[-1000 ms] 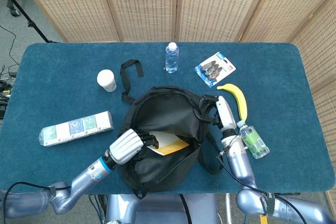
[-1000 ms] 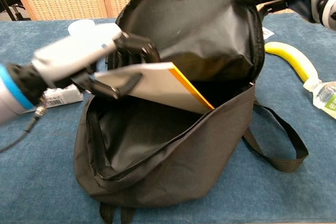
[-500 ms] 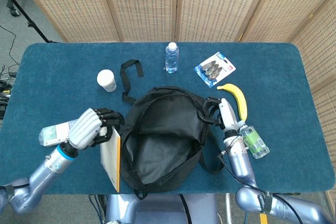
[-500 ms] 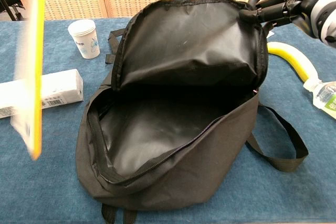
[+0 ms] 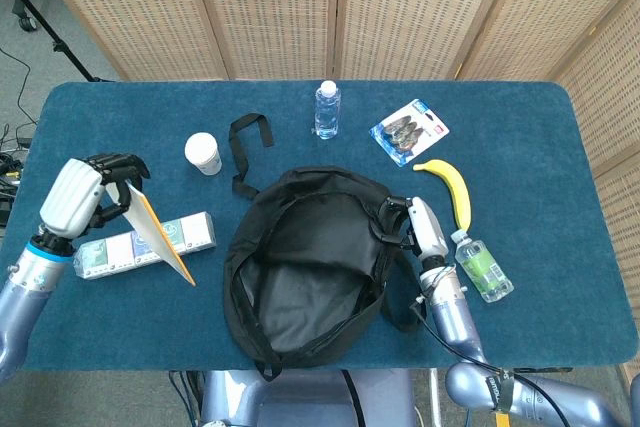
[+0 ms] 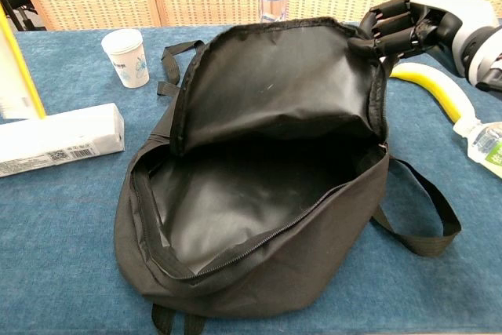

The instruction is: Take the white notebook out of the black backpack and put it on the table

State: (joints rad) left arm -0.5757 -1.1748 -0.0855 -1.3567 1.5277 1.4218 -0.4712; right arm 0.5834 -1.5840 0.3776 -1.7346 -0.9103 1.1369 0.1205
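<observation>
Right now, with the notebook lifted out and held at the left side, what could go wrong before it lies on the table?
The left hand holds the white notebook tilted above the long box; lowered straight, it may land on the box instead of the table. The paper cup stands close and could be knocked. The right hand grips the black backpack; releasing may let it sag.

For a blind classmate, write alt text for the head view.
The left hand holds the white notebook tilted above a long box, clear of the open black backpack. The right hand grips the backpack's rim; a banana lies nearby.
</observation>
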